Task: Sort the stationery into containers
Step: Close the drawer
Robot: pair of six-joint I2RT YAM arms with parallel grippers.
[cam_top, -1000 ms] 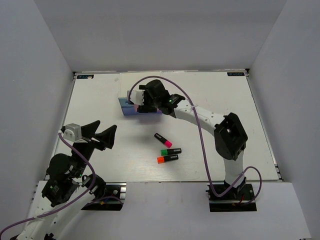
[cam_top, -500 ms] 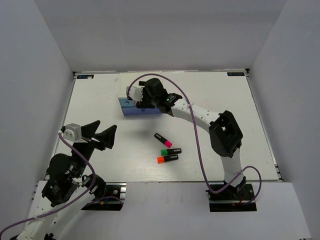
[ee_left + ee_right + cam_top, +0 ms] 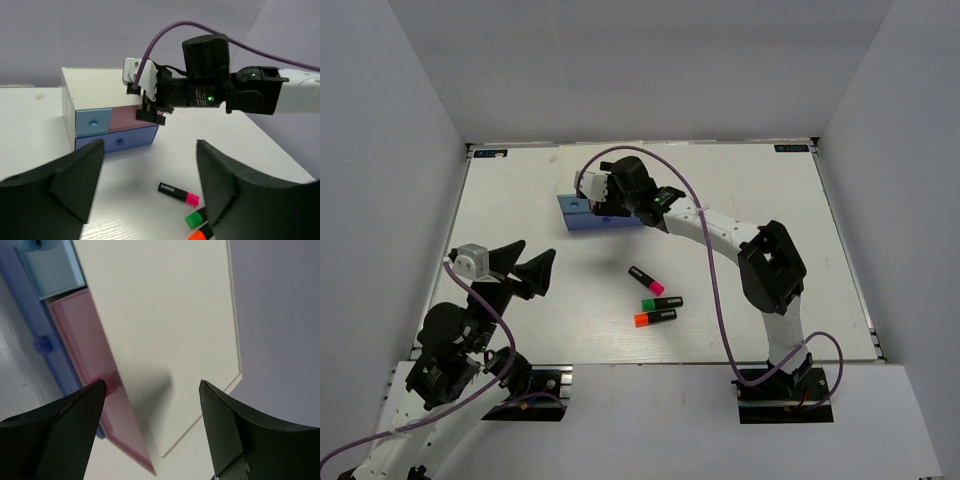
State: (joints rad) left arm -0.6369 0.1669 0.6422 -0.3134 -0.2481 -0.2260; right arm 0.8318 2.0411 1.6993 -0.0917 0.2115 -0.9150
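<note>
Top external view, starting at the left: my left gripper [image 3: 535, 252] hangs over the near-left part of the table [image 3: 770, 200] with its two fingers spread wide and nothing between them, well apart from the stationery and the drawers. Farther back and to the right stands the drawer unit [image 3: 572, 212], mostly covered by my other arm. My left wrist camera shows it plainly: a white top [image 3: 95, 82], a light blue drawer [image 3: 93, 121] on the left, a pink drawer [image 3: 131, 119] beside it, and a wide periwinkle drawer [image 3: 117, 142] beneath both. My right gripper [image 3: 607, 203] is over the unit's front edge, at the pink drawer. The right wrist view shows its fingers parted wide and gripping nothing, with the white top filling the gap between them. One finger [image 3: 65, 425] ends just beside the pink drawer's small knob – whether it touches I cannot tell. A purple cable [image 3: 715, 270] loops along that arm. Right of the unit and nearer to me, three markers lie flat on the table in a loose group: the pink-ended marker [image 3: 647, 280] is farthest back and angled, the green-ended marker [image 3: 662, 303] is below it, and the orange-ended marker [image 3: 655, 318] is nearest – the last two almost parallel and close together.
</note>
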